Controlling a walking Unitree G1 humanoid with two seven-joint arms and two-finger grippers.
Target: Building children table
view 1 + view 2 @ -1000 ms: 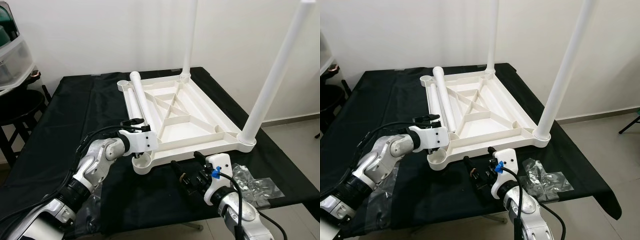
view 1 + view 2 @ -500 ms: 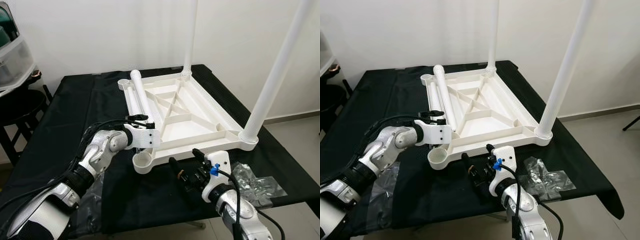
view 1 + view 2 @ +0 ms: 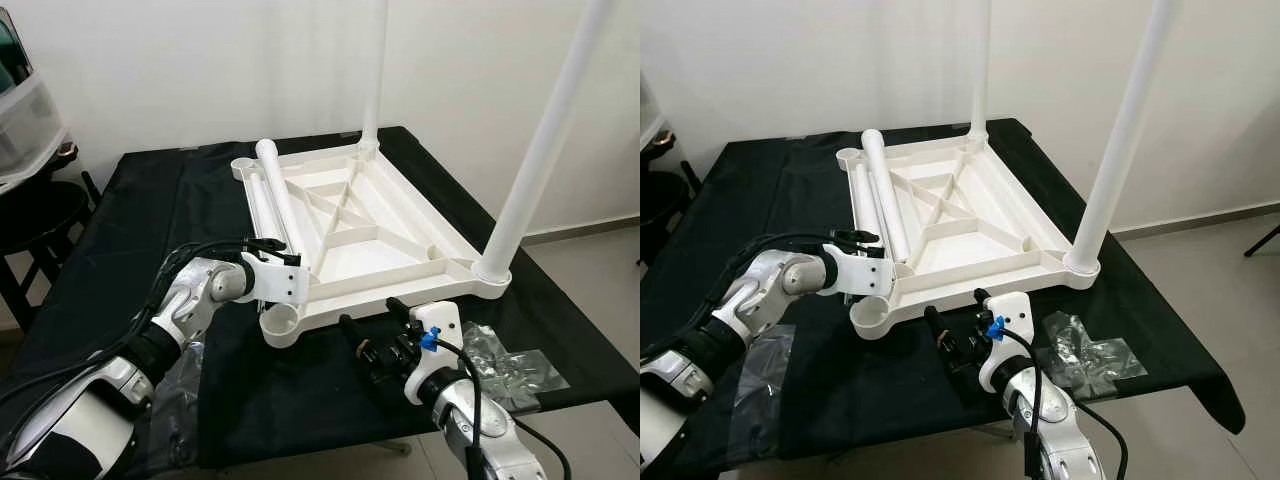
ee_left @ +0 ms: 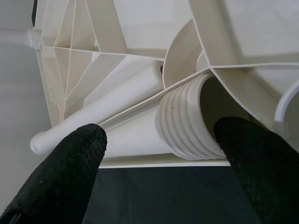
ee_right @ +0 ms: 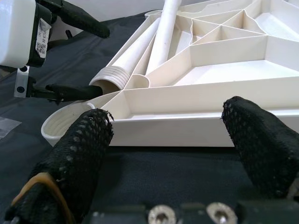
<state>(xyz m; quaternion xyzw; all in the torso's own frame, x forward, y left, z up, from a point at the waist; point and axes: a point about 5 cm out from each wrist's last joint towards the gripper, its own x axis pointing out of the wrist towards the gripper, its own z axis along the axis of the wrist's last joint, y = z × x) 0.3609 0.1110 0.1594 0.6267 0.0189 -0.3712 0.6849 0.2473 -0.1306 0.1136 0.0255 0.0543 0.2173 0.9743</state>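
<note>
With the tabletop [image 3: 370, 235] lying upside down on the black cloth, two legs already upright, I hold my left gripper [image 4: 159, 154] spread wide around the threaded end of a loose leg [image 4: 182, 123] in the frame. I should close squarely below the threads, lifting clear of the rib [image 4: 154, 100] and the second loose leg [image 3: 278, 190]. My right gripper [image 5: 173, 140] waits spread and empty near the front edge, beside the empty corner socket [image 3: 281, 322] and crumpled plastic bags [image 3: 510, 355].

The upturned white tabletop [image 3: 370, 225] takes the middle of the black-draped bench [image 3: 120, 240], two screwed-in legs [image 3: 535, 160] rising along its right side as posts. Loose legs [image 3: 280, 205] crowd its left channel. Open cloth lies left of it; crumpled plastic bags [image 3: 510, 360], seemingly empty, clutter the near right corner.
</note>
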